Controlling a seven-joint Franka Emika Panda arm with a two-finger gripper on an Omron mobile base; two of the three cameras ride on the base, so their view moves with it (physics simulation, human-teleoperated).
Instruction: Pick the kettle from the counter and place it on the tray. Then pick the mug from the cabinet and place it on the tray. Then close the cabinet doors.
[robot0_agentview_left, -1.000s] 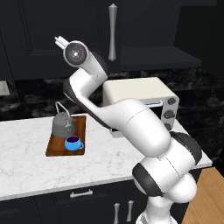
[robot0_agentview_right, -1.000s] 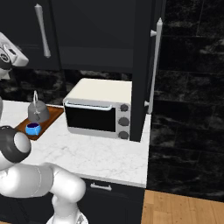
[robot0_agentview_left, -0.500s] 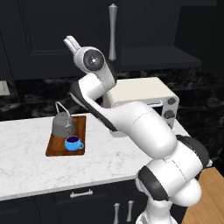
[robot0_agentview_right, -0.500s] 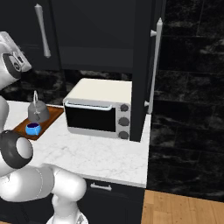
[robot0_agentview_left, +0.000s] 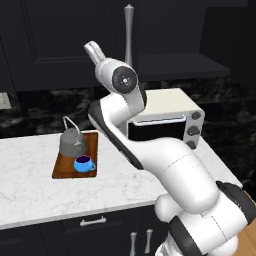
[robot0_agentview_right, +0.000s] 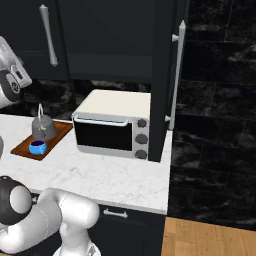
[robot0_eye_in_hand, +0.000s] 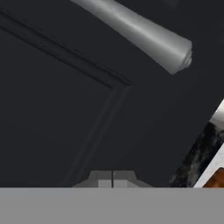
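Black cabinet door close before the jaws, which are pressed together.

Grey kettle, blue mug on brown tray, seemingly touching

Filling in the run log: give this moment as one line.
kettle on tray | mug on tray | hand shut, empty, facing left cabinet door | right door open

1 kettle, 1 mug, 1 tray
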